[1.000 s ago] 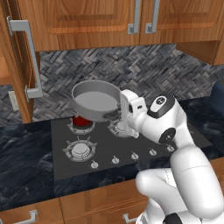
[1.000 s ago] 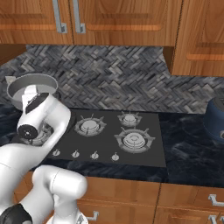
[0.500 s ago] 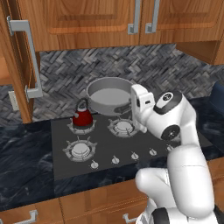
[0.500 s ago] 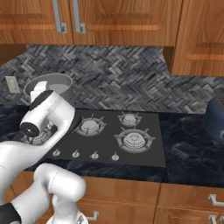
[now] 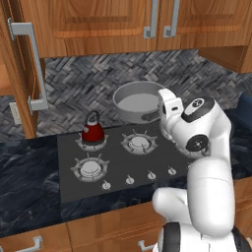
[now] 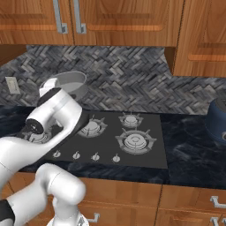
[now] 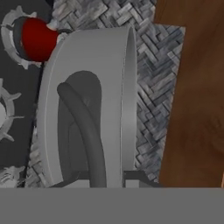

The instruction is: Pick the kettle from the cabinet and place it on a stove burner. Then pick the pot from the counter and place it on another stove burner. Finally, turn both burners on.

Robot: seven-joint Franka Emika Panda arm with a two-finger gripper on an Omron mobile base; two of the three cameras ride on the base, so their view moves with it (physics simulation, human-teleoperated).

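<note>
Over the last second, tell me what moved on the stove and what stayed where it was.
The pot, held up in the gripper, was carried to the right: a second ago it hung over the kettle, now it hangs behind the back burner beside the kettle's. The grip was not released. The kettle stayed on its back burner, and the cooktop and cabinet door did not shift.

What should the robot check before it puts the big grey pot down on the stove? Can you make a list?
1. Pot held by the gripper: ok, the jaws clamp its handle.
2. Pot is off the stove: ok, it hangs above the back of the cooktop.
3. Kettle already on a burner: ok, back left.
4. Free burner for the pot: ok, beside the kettle.
5. Pot level: cannot tell.
6. Burners turned on: cannot tell, the knobs are too small.
</note>
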